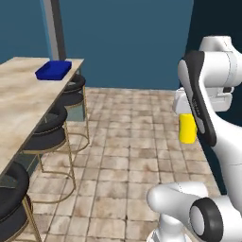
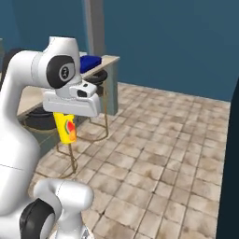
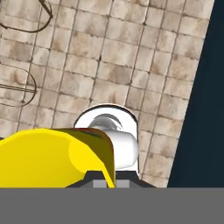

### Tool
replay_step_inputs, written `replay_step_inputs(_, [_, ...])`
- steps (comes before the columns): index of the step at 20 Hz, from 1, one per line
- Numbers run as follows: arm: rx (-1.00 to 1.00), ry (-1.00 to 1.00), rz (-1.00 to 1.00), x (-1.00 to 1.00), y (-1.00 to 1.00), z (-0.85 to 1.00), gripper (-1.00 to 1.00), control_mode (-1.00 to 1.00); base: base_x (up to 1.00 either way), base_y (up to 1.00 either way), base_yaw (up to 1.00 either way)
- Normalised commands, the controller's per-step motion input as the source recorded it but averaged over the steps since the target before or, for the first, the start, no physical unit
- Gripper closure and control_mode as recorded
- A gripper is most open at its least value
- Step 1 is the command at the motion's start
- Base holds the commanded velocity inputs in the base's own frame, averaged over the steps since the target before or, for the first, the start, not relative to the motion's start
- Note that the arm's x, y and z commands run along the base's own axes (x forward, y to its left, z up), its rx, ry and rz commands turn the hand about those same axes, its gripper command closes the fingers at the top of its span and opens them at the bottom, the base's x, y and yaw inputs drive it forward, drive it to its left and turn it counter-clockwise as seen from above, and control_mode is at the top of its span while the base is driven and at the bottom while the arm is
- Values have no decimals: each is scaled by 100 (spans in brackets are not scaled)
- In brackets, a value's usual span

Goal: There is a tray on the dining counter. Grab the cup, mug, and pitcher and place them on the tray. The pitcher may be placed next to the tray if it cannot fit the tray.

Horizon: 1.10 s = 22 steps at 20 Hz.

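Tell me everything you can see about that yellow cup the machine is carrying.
The cup is a small, plain yellow tumbler without a handle, smooth and glossy like plastic, with a red-orange mark on one side. It hangs roughly upright in the air beneath the gripper, whose jaws are shut on its upper part, high above the tiled floor. Nothing else touches it. The blue tray lies far off on the counter.
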Motion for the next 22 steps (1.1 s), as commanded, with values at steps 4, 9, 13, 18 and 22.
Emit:
replay_step_inputs(4, [0, 0, 0, 0, 0, 0, 100, 100, 100, -44, 24])
replay_step_inputs(9, [0, 0, 0, 0, 0, 0, 100, 100, 100, -52, 28])
replay_step_inputs(13, [0, 0, 0, 0, 0, 0, 100, 100, 100, -54, 29])
replay_step_inputs(18, [0, 0, 0, 0, 0, 0, 100, 100, 100, -73, 35])
replay_step_inputs(22, [0, 0, 0, 0, 0, 0, 100, 100, 100, -72, 36])
